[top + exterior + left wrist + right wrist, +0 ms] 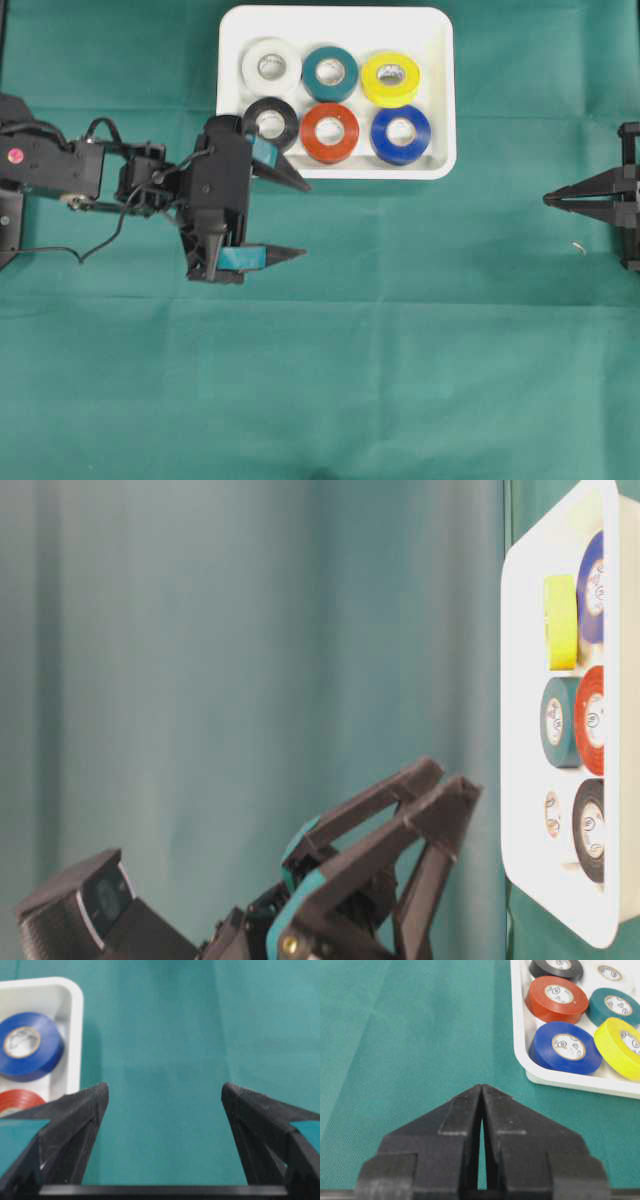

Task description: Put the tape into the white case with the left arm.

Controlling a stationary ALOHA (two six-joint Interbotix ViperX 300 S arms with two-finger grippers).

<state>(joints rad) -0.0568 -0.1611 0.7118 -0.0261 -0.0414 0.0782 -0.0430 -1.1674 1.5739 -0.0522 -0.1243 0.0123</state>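
The white case (228,60) sits at the top middle of the green cloth and holds several rolls of tape: white (271,66), teal (330,72), yellow (391,78), black (271,123), red (330,132) and blue (401,134). My left gripper (305,220) stands open and empty just below the case's near-left corner. One fingertip (300,184) overlaps that corner beside the black roll. In the left wrist view the left gripper (165,1089) has only cloth between its fingers, with the case (75,1035) at the left. My right gripper (547,199) is shut at the right edge.
Green cloth (400,350) covers the table. A small pale speck (578,246) lies near the right gripper. In the right wrist view the case's rim (570,1080) lies ahead and to the right of the right gripper (481,1086).
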